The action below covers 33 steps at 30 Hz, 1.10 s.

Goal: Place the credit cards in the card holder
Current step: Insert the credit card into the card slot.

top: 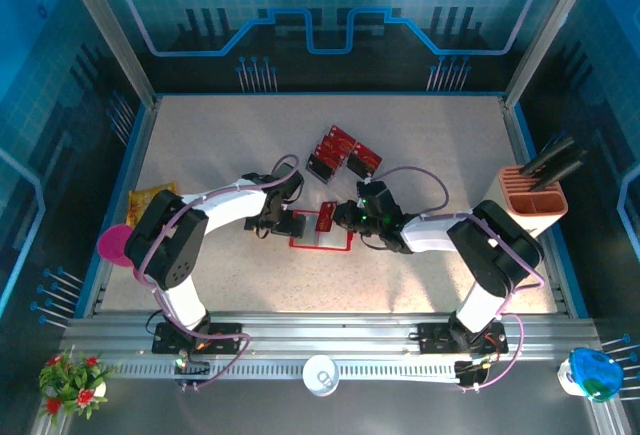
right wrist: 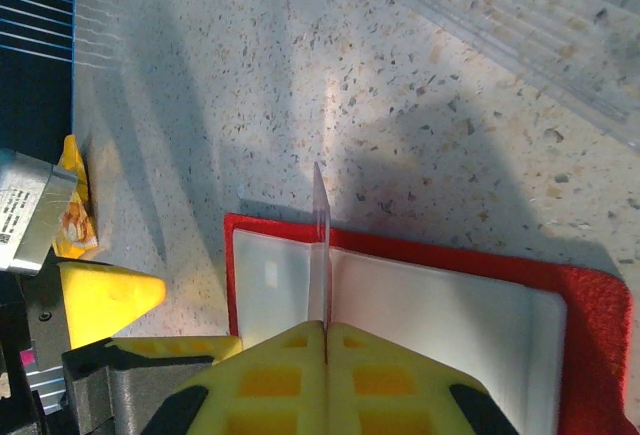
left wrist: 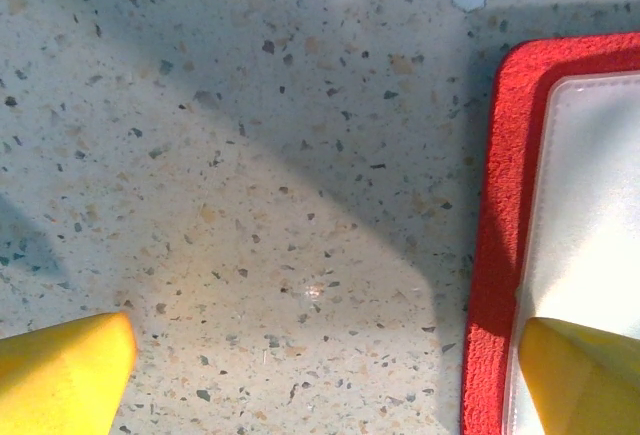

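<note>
okay, top view first: the card holder (top: pixel 320 245) lies open flat on the speckled table (top: pixel 200 135), right between the two arms, red border showing around its pale pockets. several credit cards (top: pixel 340 152) sit in a loose cluster just beyond it, toward the back wall, close together, some of them overlapping.

now the right gripper (top: pixel 342 217): it reaches in from the right, fingers pressed tight together, and another card (top: pixel 327 217) sits right at its tips over the holder. on the right wrist camera, the yellow fingers (right wrist: pixel 270 375) are clamped on a thin pale strip (right wrist: pixel 320 245) seen edge-on, standing upright above the holder's white pocket, near its left end. that strip looks like the card's edge. the red rim (right wrist: pixel 590 305) runs off to the right.

over to the left gripper (top: pixel 283 223), at the holder's left edge, jaws spread wide, nothing between them. on its wrist camera, one yellow fingertip (left wrist: pixel 60 375) hangs over bare table, the other (left wrist: pixel 580 375) over the holder's clear pocket, with the red border (left wrist: pixel 495 205) between.

a yellow snack packet (top: pixel 150 200) lies at the far left edge of the table.
</note>
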Tool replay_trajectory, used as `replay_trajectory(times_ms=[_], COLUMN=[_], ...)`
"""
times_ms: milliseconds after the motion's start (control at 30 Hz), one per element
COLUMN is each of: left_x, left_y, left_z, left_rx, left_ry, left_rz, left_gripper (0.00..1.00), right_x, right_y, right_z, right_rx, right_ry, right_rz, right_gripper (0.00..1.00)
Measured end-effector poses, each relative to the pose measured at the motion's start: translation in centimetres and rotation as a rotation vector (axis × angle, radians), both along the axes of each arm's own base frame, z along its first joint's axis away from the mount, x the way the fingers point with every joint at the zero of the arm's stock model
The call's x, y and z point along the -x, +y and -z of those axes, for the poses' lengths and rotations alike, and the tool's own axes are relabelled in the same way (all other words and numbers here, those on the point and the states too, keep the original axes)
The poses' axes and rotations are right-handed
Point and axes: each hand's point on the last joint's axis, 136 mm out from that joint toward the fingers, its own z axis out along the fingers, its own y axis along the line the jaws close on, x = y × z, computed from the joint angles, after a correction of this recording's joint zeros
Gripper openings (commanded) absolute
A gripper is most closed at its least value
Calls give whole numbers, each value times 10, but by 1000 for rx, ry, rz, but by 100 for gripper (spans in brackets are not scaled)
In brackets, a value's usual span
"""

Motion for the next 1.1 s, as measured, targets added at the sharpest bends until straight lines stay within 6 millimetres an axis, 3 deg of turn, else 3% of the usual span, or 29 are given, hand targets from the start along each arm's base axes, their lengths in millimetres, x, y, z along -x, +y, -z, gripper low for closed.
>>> replay_trajectory(times_ms=[400, 667, 1100], left_x=[0, 0, 0], left_y=[0, 0, 0], left_z=[0, 0, 0], left_rx=[-1, -1, -1], left_ry=[0, 0, 0], left_rz=[0, 0, 0], left_gripper=[99, 99, 99], right_x=[4, 20, 30], right_y=[5, 3, 9], right_z=[2, 15, 19], right_rx=[-6, 14, 20], right_ry=[-4, 25, 44], right_rz=[-16, -38, -67], right_gripper=[0, 0, 0])
